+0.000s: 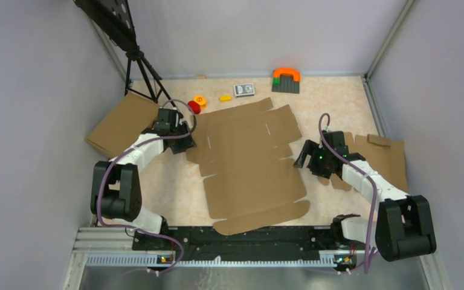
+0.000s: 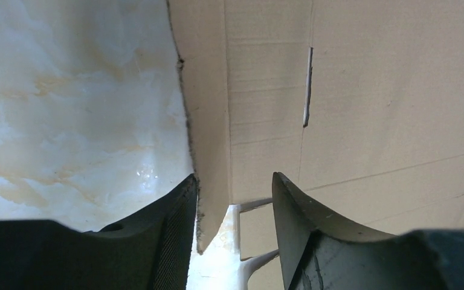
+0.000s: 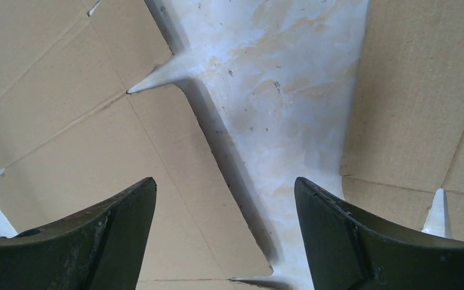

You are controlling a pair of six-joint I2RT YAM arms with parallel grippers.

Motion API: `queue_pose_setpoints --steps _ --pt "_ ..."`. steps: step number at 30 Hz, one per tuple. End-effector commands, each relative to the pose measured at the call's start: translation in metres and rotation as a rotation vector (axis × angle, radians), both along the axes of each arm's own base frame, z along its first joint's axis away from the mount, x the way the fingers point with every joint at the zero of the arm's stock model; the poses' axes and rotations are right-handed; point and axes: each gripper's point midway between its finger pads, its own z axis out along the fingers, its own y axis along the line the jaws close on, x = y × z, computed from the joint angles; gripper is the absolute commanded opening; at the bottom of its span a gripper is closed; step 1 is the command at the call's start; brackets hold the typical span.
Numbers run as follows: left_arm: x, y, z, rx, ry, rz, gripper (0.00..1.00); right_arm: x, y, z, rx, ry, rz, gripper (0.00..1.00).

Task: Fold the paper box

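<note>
Your paper box [image 1: 248, 163] lies flat and unfolded at the middle of the table [image 1: 338, 103]. Your left gripper [image 1: 186, 144], fingers spread, straddles its 10 o'clock flap edge. Your right gripper [image 1: 307, 165] hangs wide apart at its 3 o'clock edge.

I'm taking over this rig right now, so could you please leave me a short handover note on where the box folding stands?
Left claw: open, straddling the left edge of the paper box.
Right claw: open, holding nothing, over the bare table beside the sheet's right edge.
Paper box: an unfolded sheet lying spread out mid-table.
Done: no flap stands up yet.
Left: all the folding.
</note>
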Motion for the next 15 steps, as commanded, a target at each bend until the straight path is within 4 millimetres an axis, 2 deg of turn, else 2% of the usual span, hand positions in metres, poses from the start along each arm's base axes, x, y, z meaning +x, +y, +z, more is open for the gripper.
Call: queue_pose_setpoints --steps 1,7,8,13,15 --pt "-0.001 -0.002 0.005 -0.025 -0.019 0.016 0.51 -0.003 0.003 -0.008 -0.006 0.001 0.044 0.83" --pt "-0.020 -0.001 -0.009 -0.048 0.017 0.049 0.53 -0.019 0.009 -0.026 0.033 0.051 0.055 0.82" --pt "-0.023 0.001 -0.011 -0.045 0.023 0.059 0.52 -0.021 0.011 -0.028 0.044 0.058 0.061 0.79" --pt "-0.027 0.005 -0.007 -0.079 -0.007 0.082 0.18 -0.027 0.021 -0.027 0.098 0.073 0.100 0.65" --pt "-0.026 0.002 -0.003 -0.093 -0.028 0.065 0.04 -0.029 0.025 -0.023 0.120 0.068 0.121 0.56"
